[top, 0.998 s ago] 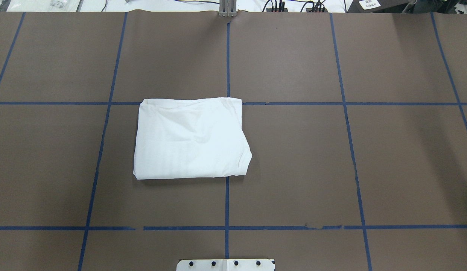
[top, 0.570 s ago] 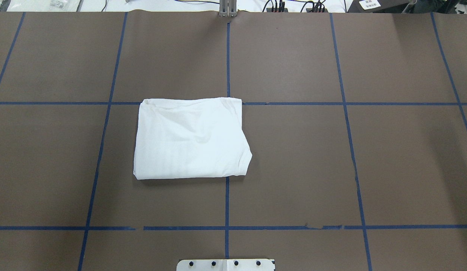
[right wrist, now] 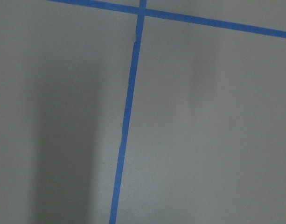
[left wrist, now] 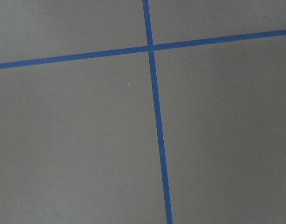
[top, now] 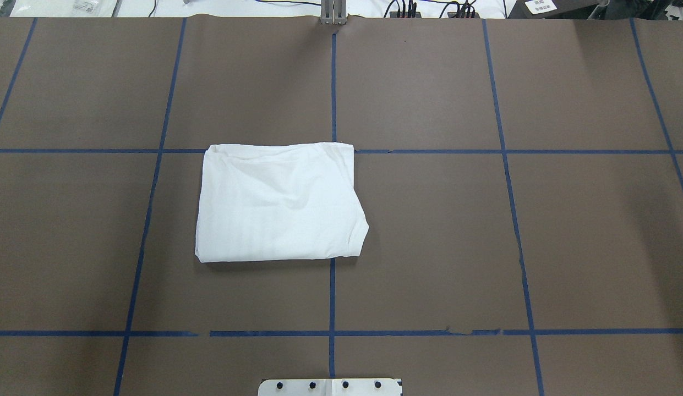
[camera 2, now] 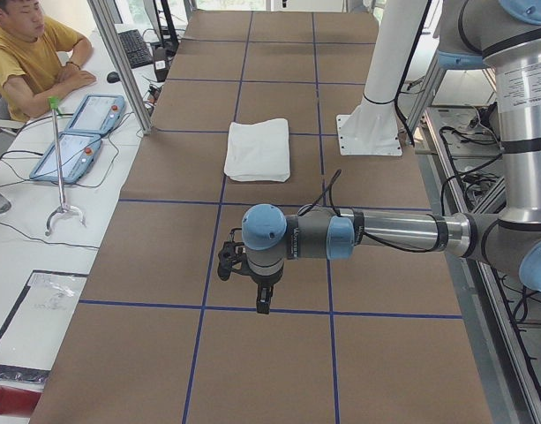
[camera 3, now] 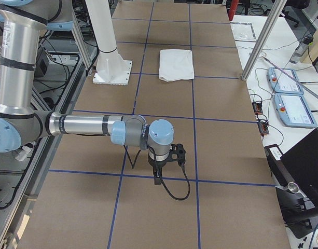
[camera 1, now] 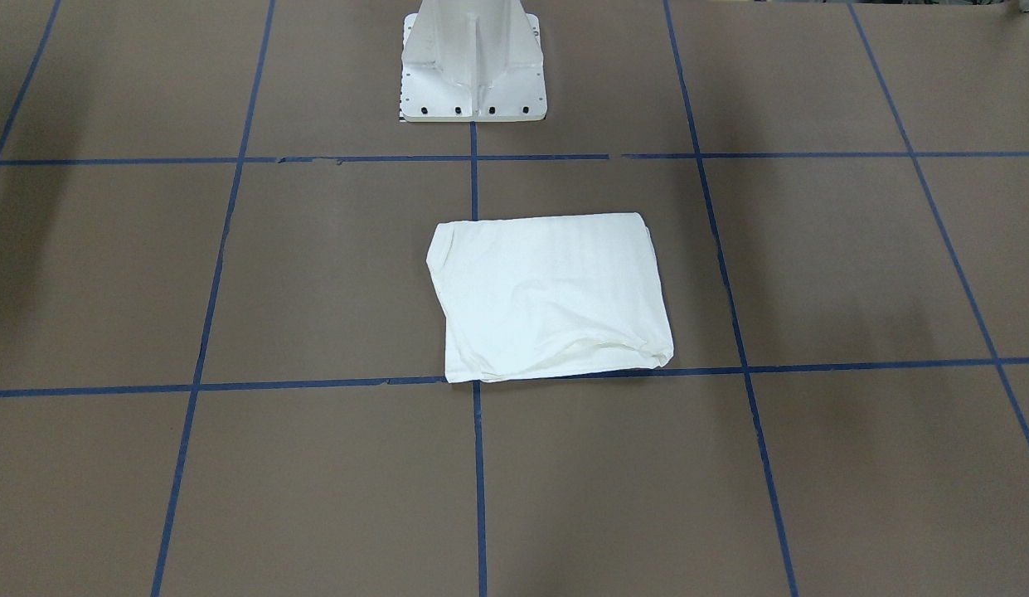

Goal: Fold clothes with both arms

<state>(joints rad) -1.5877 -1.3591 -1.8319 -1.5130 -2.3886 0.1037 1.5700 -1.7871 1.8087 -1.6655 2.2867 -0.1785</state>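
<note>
The white T-shirt (top: 278, 203) lies folded into 1 flat rectangle on the brown table (top: 429, 247), in front of the pedestal (camera 1: 474, 66) and mostly on the robot's left of the centre line.

The left gripper (camera 2: 252, 287) and the right gripper (camera 3: 161, 168) hang over opposite table ends, well apart from the shirt. Whether their jaws are apart or closed cannot be told from these side views.

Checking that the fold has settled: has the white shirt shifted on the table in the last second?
No. In the overhead view the shirt keeps its far edge on the same blue tape line as before.
</note>
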